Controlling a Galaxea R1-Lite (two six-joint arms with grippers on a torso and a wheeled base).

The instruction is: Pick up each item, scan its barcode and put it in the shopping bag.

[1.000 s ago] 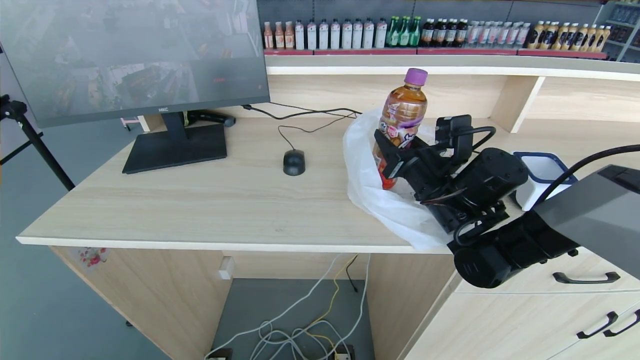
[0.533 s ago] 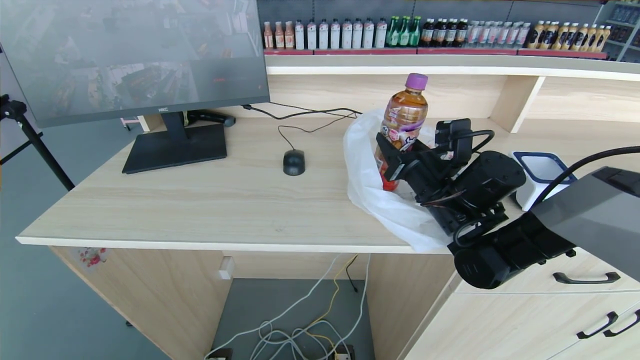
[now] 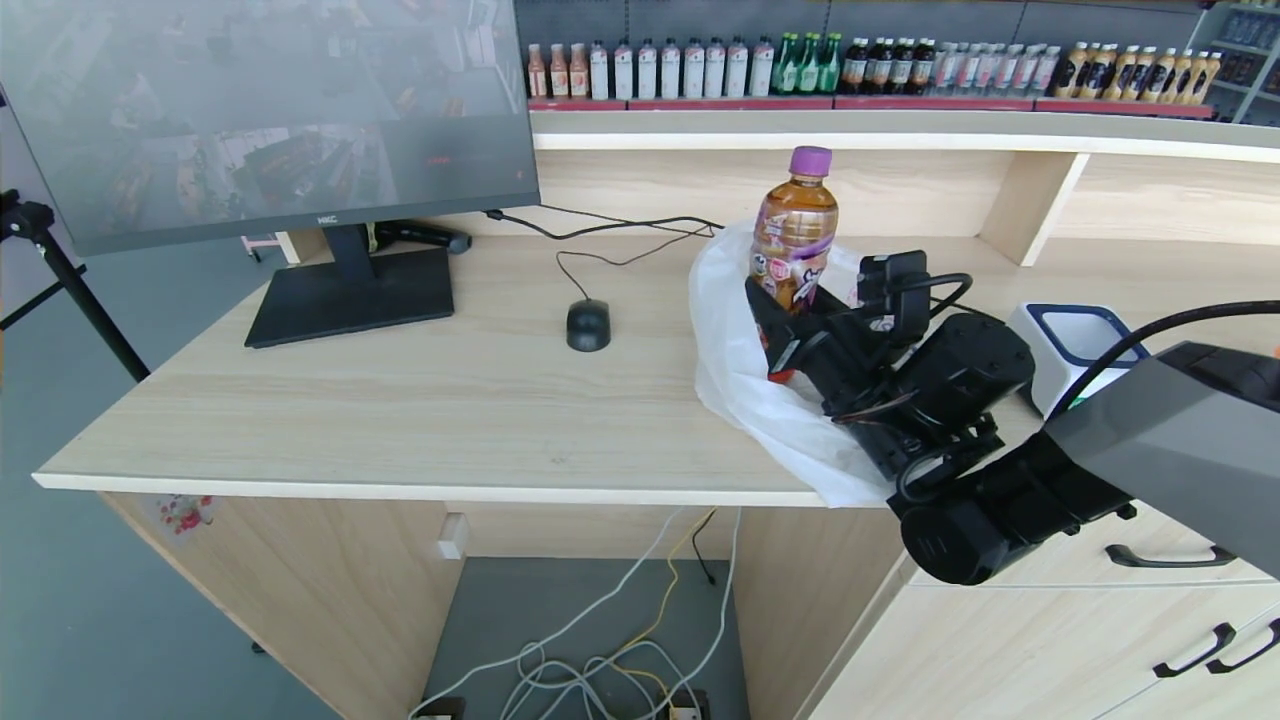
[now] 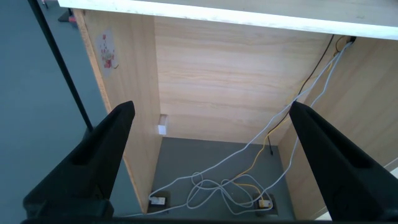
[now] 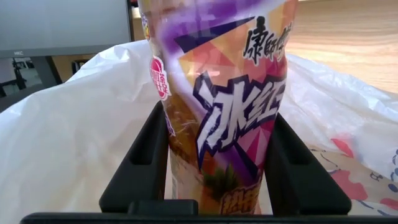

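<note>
My right gripper is shut on a tea bottle with a purple cap and a purple-orange label. The bottle stands upright over the open mouth of the white plastic shopping bag on the counter, its lower end down among the bag's folds. In the right wrist view the bottle sits between the two black fingers, with the bag spread behind it. My left gripper hangs open below the counter's edge, facing the cables on the floor.
A white barcode scanner with a blue rim stands right of the bag. A monitor, a mouse and cables lie on the left half of the wooden counter. Bottles line the far shelf.
My right gripper has carried the bottle slightly left and downward, lowering it further into the bag's mouth.
</note>
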